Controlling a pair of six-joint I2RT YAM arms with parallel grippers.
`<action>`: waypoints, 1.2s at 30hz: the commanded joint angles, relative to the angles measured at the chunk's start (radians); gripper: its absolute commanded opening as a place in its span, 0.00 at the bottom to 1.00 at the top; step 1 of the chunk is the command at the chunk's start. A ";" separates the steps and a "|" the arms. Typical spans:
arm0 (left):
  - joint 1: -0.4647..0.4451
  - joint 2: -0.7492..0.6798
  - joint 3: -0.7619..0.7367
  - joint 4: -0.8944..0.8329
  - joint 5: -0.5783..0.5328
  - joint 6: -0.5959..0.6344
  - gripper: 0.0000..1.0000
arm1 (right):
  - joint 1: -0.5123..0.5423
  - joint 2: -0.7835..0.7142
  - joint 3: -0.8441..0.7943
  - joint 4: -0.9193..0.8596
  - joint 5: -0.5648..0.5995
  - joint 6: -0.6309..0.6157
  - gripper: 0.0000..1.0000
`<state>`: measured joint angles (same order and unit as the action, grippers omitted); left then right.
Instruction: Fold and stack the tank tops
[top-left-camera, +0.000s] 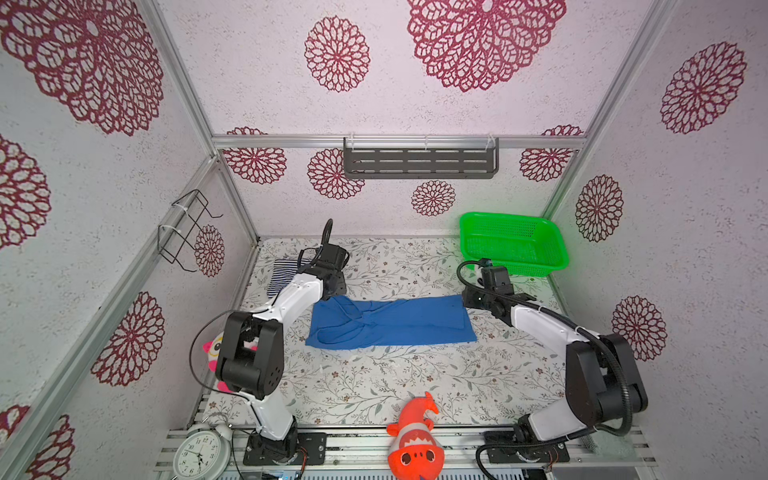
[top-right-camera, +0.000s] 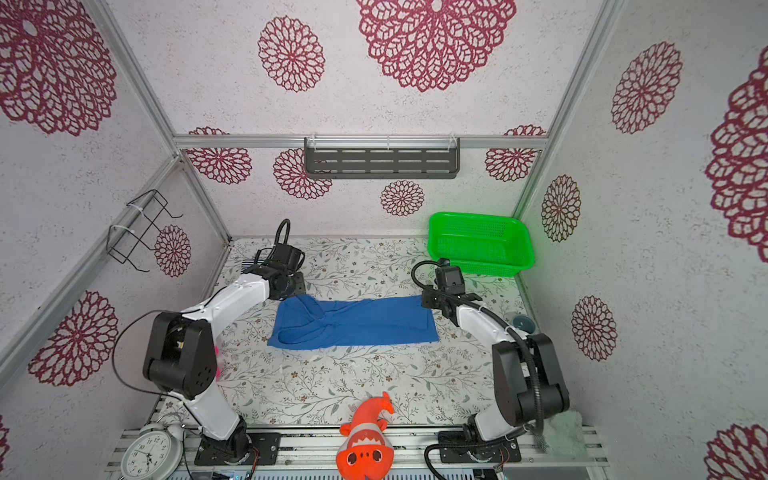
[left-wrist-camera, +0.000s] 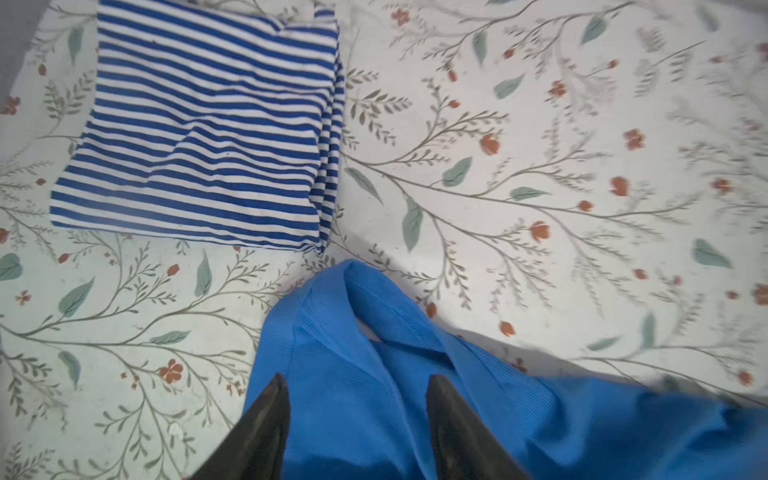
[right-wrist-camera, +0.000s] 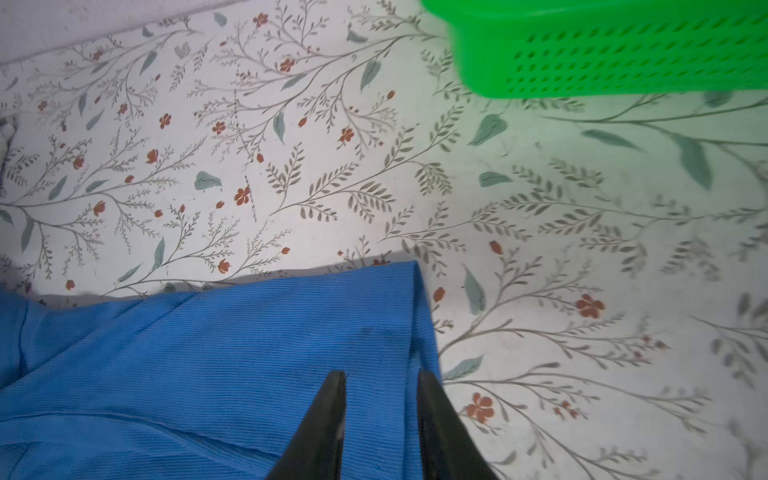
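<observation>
My left tool (left-wrist-camera: 356, 378) spread, right tool (right-wrist-camera: 381, 372) parted narrower, both over ends of blue tank top (top-left-camera: 390, 322), pinching nothing. It lies as long strip mid table (top-left-camera: 374, 386); striped tank top (left-wrist-camera: 208, 124) folded just beside. Soft, light, floppy stuff, so I'd pinch end corners.

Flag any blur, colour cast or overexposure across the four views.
Left wrist view: striped tank top crisp, blue tank top smeared toward the picture's edge, likely motion. Right wrist view: green basket soft-edged, casting a green tint on the tablecloth. Both top views: even light, sharp; the basket looks oversaturated and spills green onto the wall beside it.
</observation>
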<state>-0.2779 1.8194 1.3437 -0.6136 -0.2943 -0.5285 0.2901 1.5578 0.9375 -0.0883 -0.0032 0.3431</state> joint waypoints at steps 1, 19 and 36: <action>0.006 0.059 0.062 -0.019 0.030 0.058 0.58 | 0.023 0.024 0.021 0.014 -0.004 0.051 0.32; 0.050 0.201 0.049 -0.003 0.038 0.061 0.25 | 0.024 0.158 -0.016 0.106 -0.043 0.201 0.32; 0.057 -0.138 -0.433 0.258 -0.039 -0.167 0.00 | 0.006 0.163 -0.172 0.136 0.066 0.358 0.29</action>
<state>-0.2302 1.6997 0.9863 -0.4530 -0.3084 -0.6014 0.3157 1.7168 0.8162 0.1295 -0.0036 0.6460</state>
